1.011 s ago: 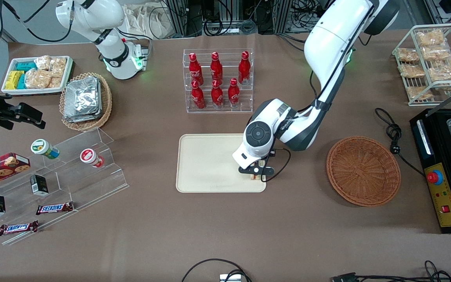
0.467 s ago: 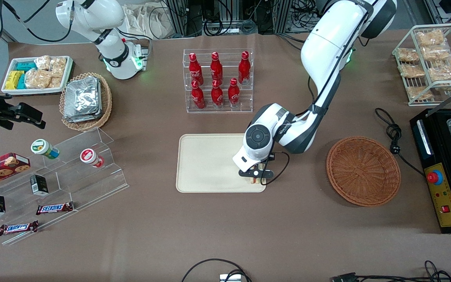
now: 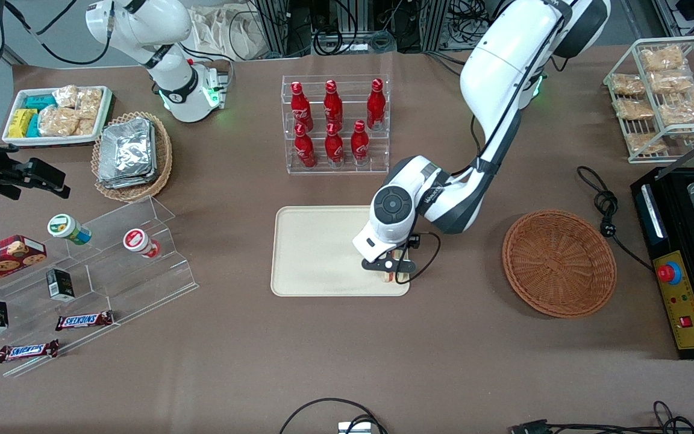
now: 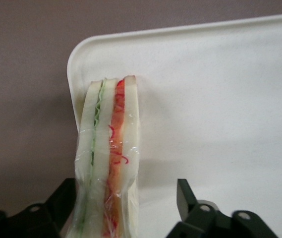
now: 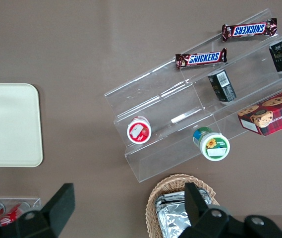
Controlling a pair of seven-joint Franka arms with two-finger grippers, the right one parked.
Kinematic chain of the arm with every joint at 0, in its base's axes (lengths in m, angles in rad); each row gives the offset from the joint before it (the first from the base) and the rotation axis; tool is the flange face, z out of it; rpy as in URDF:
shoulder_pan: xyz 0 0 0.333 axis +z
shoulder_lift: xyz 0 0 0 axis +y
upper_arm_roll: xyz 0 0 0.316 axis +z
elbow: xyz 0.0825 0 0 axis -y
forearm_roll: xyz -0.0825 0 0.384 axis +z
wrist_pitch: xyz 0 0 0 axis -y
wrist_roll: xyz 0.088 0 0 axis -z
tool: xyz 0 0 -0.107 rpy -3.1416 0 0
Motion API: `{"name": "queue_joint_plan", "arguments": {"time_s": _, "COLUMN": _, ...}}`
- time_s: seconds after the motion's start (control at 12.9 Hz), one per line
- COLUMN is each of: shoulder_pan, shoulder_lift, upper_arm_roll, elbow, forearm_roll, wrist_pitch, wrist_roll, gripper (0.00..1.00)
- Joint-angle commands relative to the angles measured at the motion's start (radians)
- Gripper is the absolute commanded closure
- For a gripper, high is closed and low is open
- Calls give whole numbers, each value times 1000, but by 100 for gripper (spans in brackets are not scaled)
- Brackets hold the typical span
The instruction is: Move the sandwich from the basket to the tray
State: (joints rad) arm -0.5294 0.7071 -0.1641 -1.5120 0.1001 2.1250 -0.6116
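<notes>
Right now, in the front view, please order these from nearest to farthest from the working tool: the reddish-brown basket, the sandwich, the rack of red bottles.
1. The sandwich: between the fingers of the tool, over the tray corner.
2. The rack of red bottles: farther from the camera than the tray.
3. The reddish-brown basket: well to the right of the tool.

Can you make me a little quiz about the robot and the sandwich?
1. True or false: the reddish-brown basket has nothing in it.
2. The claw hangs over which one? A) a corner of the tray B) the basket C) the foil packets
3. How many red bottles stand in the clear rack?

Key: 1 true. 2 A; the claw is open, with the sandwich upright between its fingers. 3 six.
</notes>
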Motion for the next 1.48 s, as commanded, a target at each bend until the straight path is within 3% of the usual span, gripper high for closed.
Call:
{"name": "queue_joint_plan", "arguments": {"time_s": 0.0, "shoulder_pan": 2, "shoulder_lift": -93, "upper_arm_roll": 26, "elbow": -29, "forearm_roll": 20, "wrist_pitch": -8, "wrist_roll": -4, "gripper": 0}}
{"name": "queue_joint_plan", "arguments": {"time_s": 0.23, "shoulder_pan": 34, "shoulder_lift": -236, "upper_arm_roll": 86, "elbow": -68, "forearm_roll": 4, "wrist_pitch": -49, "wrist_roll": 12, "gripper": 0}}
{"name": "queue_joint_plan", "arguments": {"time_s": 0.7, "shoulder_pan": 193, "shoulder_lift": -475, "upper_arm_roll": 103, "elbow": -70, "forearm_roll": -8, "wrist_pitch": -242, "wrist_roll": 107, "gripper": 0}}
{"name": "queue_joint_plan", "arguments": {"time_s": 0.86, "shoulder_pan": 287, "shoulder_lift": -558, "upper_arm_roll": 103, "elbow": -86, "forearm_roll": -147, "wrist_pitch": -341, "wrist_roll": 110, "gripper": 0}}
{"name": "queue_joint_plan", "arguments": {"time_s": 0.93, "shoulder_pan": 334, "shoulder_lift": -610, "upper_arm_roll": 103, "elbow": -121, "forearm_roll": -164, "wrist_pitch": -358, "wrist_roll": 157, "gripper": 0}}
{"name": "queue_joint_plan", "arguments": {"time_s": 1.17, "shoulder_pan": 449, "shoulder_lift": -747, "upper_arm_roll": 103, "elbow": -238, "forearm_roll": -163, "wrist_pitch": -410, "wrist_roll": 328, "gripper": 0}}
{"name": "queue_joint_plan", "arguments": {"time_s": 1.4, "shoulder_pan": 489, "shoulder_lift": -807, "upper_arm_roll": 103, "elbow": -244, "forearm_roll": -114, "wrist_pitch": -511, "wrist_roll": 392, "gripper": 0}}
